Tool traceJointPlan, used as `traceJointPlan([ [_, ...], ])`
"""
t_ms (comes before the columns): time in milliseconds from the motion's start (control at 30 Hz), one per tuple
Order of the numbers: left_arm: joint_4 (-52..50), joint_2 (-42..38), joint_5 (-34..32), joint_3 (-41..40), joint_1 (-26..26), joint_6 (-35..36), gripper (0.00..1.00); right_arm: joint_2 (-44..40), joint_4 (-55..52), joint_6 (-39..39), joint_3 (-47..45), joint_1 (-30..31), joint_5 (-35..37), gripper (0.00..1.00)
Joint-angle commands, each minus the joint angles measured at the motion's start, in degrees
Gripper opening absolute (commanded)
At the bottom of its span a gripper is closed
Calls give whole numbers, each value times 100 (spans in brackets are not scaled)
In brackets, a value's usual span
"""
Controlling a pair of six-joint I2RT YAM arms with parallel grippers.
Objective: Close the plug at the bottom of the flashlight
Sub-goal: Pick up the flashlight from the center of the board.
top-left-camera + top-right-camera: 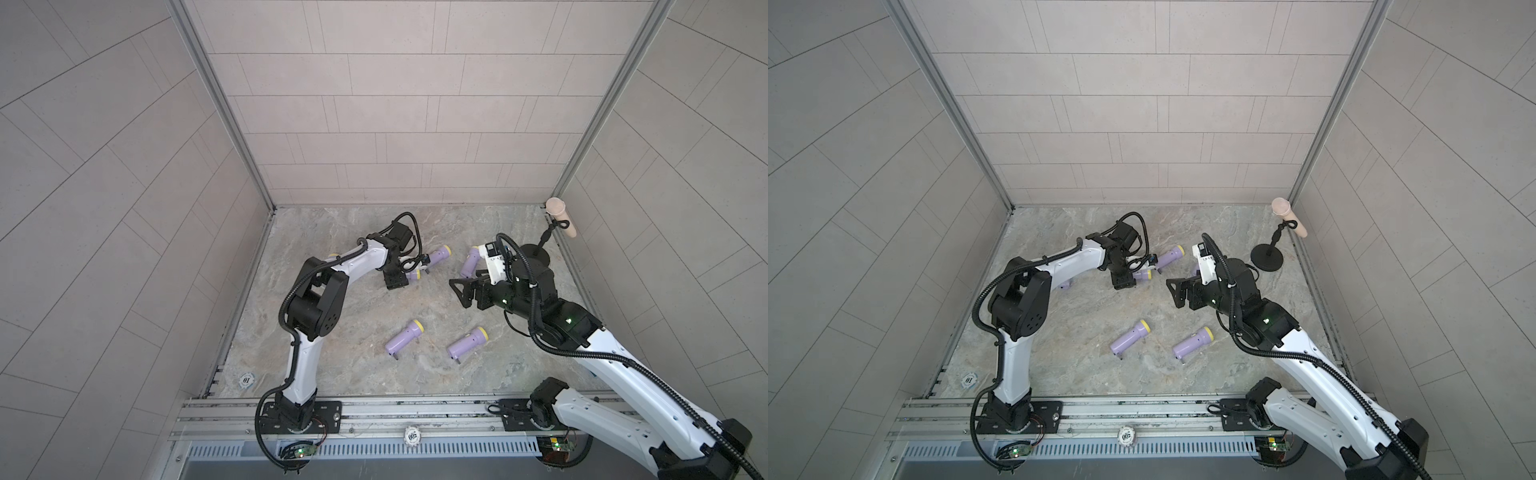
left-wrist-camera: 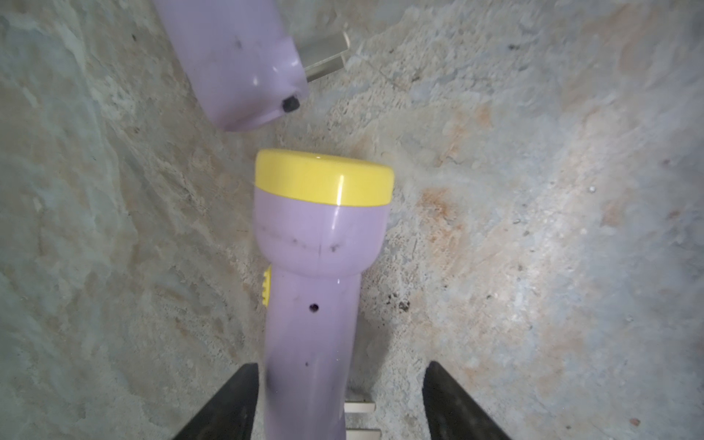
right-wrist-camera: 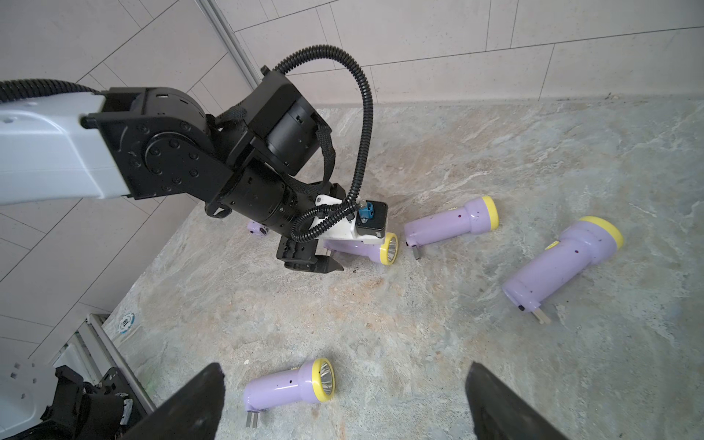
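Target is the lilac plastic flashlight with the yellow head ring (image 2: 312, 266). It lies flat on the grey marbled bench (image 2: 533, 266), right inside the left gripper (image 2: 340, 364). Its long axis runs straight out from that gripper, with the yellow head pointing away and the tail end back under the wrist.

The left gripper is not clamped yet, as far as I can see. One black finger (image 2: 228, 404) is at the handle, touching or nearly. The other finger stands clear, with bare bench between. In that gap two flat metal plug prongs (image 2: 360, 407) stick out sideways from the tail, so I judge the plug is not folded in. In a top view the yellow head (image 1: 415, 274) pokes out just past the left gripper (image 1: 397, 282).

A second lilac flashlight (image 2: 232, 64) lies just beyond the left gripper. Its tail is near the target's head but not touching, and its own prongs are out too.

The right gripper (image 1: 460, 293) is well apart from the left gripper, spread wide and holding nothing.

So the left arm is the near one. What matters is that the prongs sit at the wrist end beside the handle, inside the left gripper's span. My read is that a squeeze lands across the handle. The right gripper would then have to reach in at the tail to push the prongs flat, a tight spot under the left wrist.
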Motion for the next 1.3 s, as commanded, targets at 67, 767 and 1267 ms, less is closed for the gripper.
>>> traceJointPlan([
  [67, 26, 160, 78, 124, 50, 157, 72, 91, 165, -54, -39, 31, -15, 100],
  [767, 20, 366, 205, 258, 76, 58, 63, 194, 149, -74, 2, 17, -181, 100],
  [1267, 127, 363, -158, 197, 154, 147, 59, 228, 167, -69, -12, 20, -216, 100],
])
